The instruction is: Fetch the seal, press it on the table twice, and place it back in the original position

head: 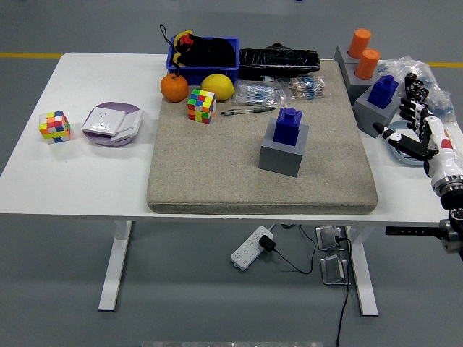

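A blue seal (288,124) stands upright in its grey block holder (283,153) on the right half of the beige mat (217,173). A second blue seal (383,90) sits in another grey holder (372,112) at the mat's right edge. My right hand (406,121) hovers just right of that second holder, over the table's right edge. Its fingers are spread, the thumb points left, and it holds nothing. No left arm shows in this view.
Two orange seals (364,52) stand at the back right beside plastic bags (423,76). Orange (173,87), lemon (218,87), cube (201,106), pens (246,110), blue bin (204,54) and black pouch (278,59) line the back. Another cube (54,126) and a purple box (112,124) lie left.
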Available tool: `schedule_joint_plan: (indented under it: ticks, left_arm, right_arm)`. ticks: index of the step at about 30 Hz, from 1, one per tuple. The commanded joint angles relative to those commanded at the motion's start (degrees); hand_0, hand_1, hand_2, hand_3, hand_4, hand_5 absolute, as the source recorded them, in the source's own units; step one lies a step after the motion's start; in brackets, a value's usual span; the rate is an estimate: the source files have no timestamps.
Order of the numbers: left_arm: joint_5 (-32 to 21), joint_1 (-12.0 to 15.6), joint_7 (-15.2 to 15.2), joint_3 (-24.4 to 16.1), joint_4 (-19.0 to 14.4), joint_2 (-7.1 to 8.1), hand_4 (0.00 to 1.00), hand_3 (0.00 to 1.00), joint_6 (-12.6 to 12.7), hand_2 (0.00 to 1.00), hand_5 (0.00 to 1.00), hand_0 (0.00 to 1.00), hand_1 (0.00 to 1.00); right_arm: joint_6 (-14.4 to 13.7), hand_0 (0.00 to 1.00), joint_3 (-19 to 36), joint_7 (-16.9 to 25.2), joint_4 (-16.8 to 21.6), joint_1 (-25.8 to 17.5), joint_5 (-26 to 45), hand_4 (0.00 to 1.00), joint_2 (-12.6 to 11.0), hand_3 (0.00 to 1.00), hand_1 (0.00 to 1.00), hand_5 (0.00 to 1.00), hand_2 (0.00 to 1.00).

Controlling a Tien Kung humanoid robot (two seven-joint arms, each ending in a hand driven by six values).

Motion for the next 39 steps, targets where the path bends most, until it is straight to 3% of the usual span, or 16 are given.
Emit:
schedule_joint_plan:
  ticks: [39]
  left_arm:
    - [0.2,0.0,0.0,0.2,-0.1,0.22,0.74,0.814,0.1,0.759,0.337,0.829,0.794]
  right_arm:
    - [-0.8,0.925,0.9,-0.3,0.3,-0.4,-0.4,0.96,0.3,0.863,0.887,0.303,0.873]
